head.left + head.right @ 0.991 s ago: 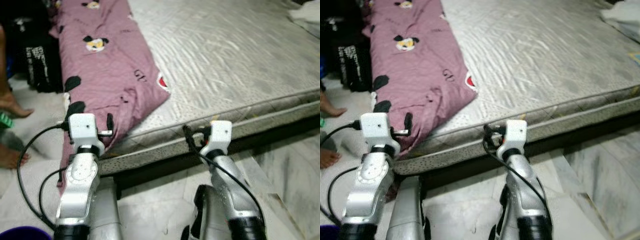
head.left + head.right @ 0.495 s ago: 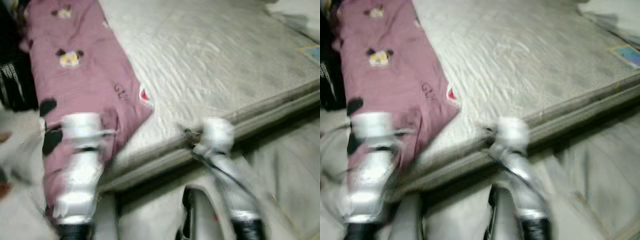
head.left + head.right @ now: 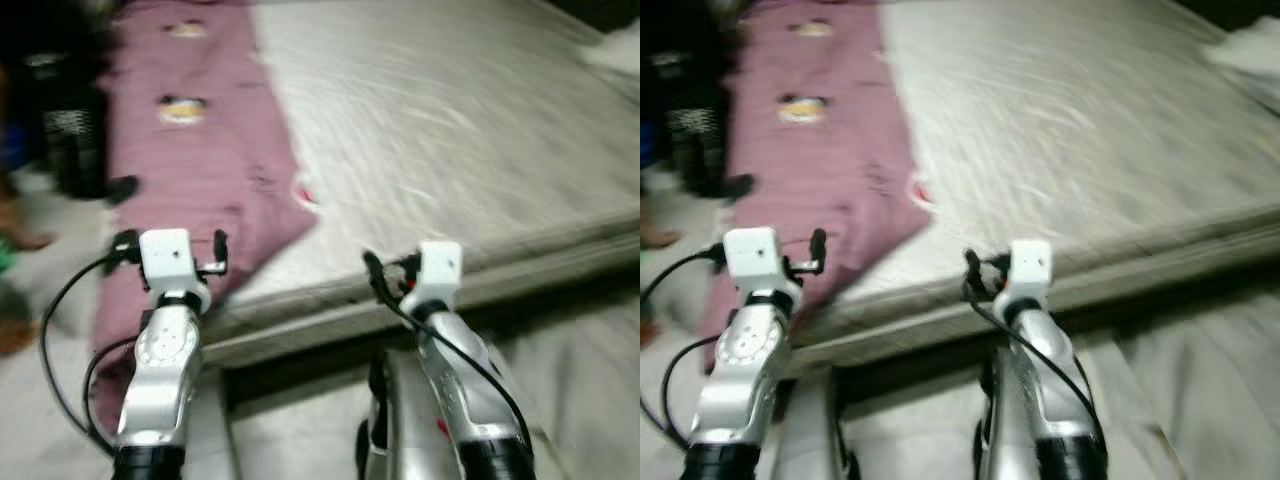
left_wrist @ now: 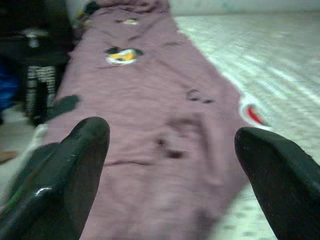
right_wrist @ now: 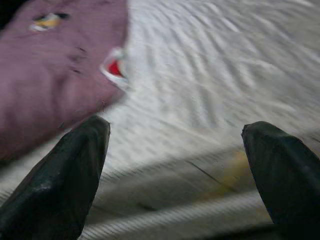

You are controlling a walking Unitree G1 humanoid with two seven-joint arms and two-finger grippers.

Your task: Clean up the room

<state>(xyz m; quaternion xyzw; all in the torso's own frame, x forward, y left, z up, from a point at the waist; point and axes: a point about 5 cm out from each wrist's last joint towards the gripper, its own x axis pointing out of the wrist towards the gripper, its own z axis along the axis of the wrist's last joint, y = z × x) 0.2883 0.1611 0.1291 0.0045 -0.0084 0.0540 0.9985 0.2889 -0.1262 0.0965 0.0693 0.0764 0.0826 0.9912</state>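
A mauve blanket (image 3: 200,160) with cartoon mouse prints lies along the left side of a grey-white mattress (image 3: 450,130) and hangs over its near corner toward the floor. Both silver arms are raised in front of the mattress edge, the left arm (image 3: 160,350) before the hanging blanket and the right arm (image 3: 450,350) before bare mattress. My left gripper (image 4: 172,165) is open and faces the blanket (image 4: 150,115) with nothing between its fingers. The right gripper (image 5: 175,170) is open too, pointing at the mattress edge (image 5: 200,175) just beside the blanket's corner (image 5: 45,75).
Dark bags (image 3: 60,130) stand on the floor left of the bed, and a person's bare foot (image 3: 22,240) shows blurred at the left edge. White bedding (image 3: 615,50) lies at the far right of the mattress. Pale marble floor (image 3: 580,380) runs along the near side.
The whole head picture has swung sideways and back with motion blur, so the camera moved. Both arms hold the same raised pose before the mattress edge.
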